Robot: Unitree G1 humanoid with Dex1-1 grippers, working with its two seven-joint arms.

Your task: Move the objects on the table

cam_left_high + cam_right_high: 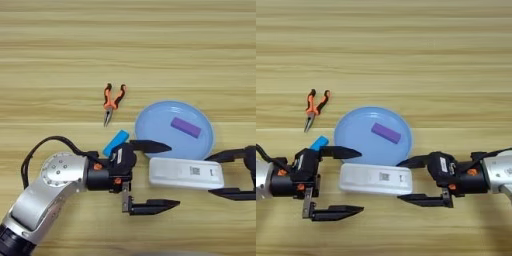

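Flanking: both grippers bracket the white device from its two short ends, only the right one touching it.
Left gripper: fingers spread wide, holding nothing; the device's end lies in the gap, nearer the upper finger.
Right gripper: closed, its two fingers gripping the device's opposite end.
Beyond the fingers: the device's far long edge is held in the air above the near rim of the light blue plate, which carries the purple block.
Behind the left gripper: a bright blue block sits right by its wrist; the orange-handled pliers lie farther off on the table.
Risk: an uneven squeeze would likely skew the flat device into the plate, jolting the purple block.
Risk: a left-arm swing may clip the blue block.
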